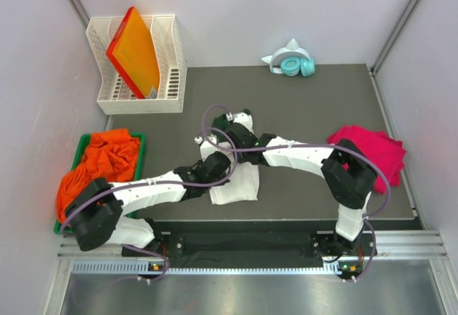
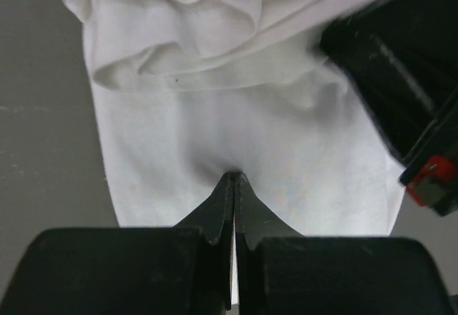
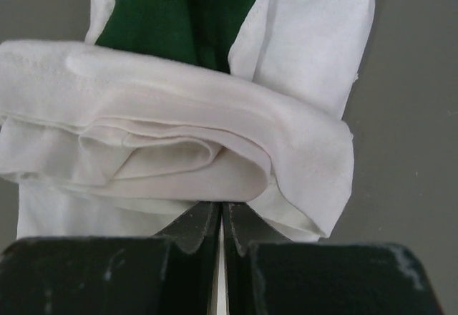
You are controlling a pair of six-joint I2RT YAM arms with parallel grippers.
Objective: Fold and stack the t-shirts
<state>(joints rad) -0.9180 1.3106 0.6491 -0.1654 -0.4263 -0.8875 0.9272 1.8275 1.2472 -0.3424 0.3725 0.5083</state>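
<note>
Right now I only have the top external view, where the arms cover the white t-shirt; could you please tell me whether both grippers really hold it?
Observer: The left wrist view shows the left gripper shut, with cloth of the white t-shirt puckered at its tips.
Operator: Thank you, and the right one?
Observer: The right gripper is shut too, pinching the rolled, layered edge of the shirt.
Operator: Is anything else hidden from me?
Observer: A dark green patch shows between the shirt's white layers; whether it is print or separate cloth, I cannot tell.
</note>
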